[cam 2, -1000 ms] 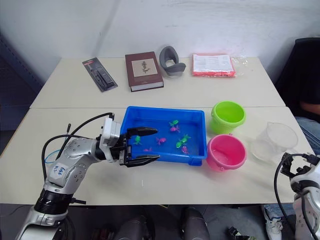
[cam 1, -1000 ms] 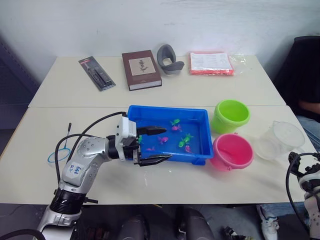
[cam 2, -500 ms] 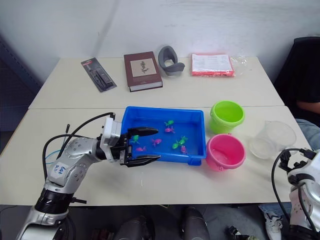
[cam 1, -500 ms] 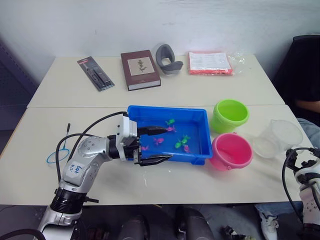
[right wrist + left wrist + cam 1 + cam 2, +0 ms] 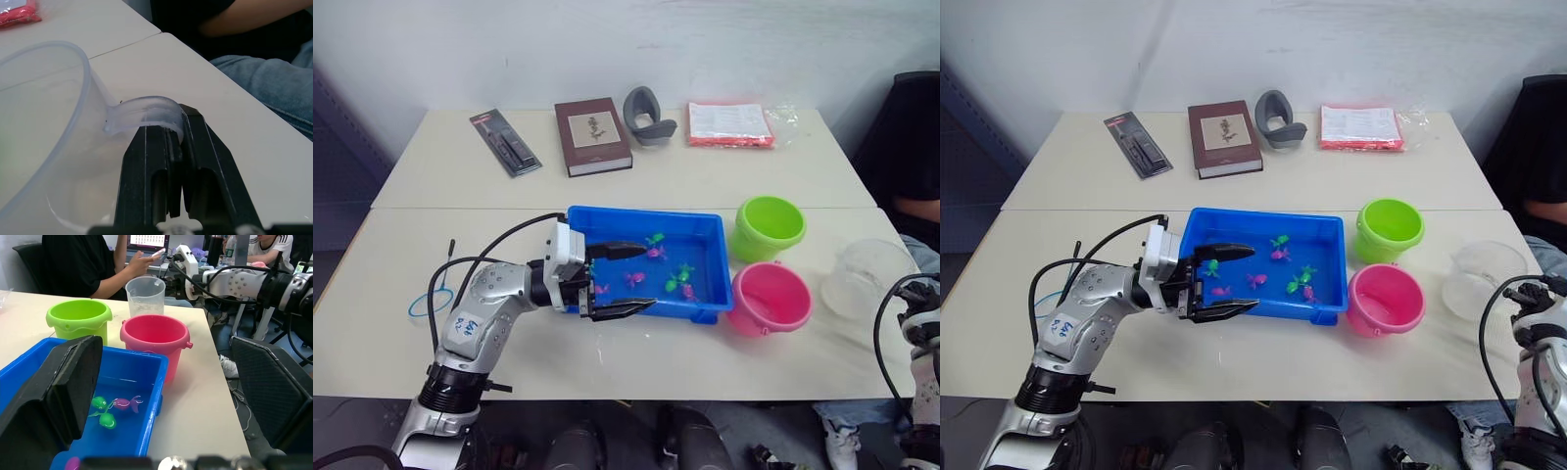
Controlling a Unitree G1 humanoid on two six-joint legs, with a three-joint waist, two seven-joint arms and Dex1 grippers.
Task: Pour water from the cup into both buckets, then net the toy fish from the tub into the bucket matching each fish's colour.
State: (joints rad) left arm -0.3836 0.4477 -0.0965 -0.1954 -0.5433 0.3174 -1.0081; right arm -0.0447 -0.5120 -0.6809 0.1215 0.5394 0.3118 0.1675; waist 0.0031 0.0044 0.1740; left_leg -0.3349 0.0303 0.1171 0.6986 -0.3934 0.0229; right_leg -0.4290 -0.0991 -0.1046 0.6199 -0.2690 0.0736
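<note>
Cup (image 5: 44,132) handle pinched in right tool (image 5: 175,147) | left tool (image 5: 626,280) spread at tub (image 5: 705,235)

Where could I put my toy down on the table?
There's bare table in front of the tub and pink bucket, along the near edge. Another bare strip runs between the tub and the book. It's crowded on the robot's right, where the green bucket, pink bucket and cup stand close together.

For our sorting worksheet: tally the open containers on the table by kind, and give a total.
Buckets: 2 (green bucket, pink bucket)
Measuring cup: 1
Blue tub: 1
Total: 4
</note>
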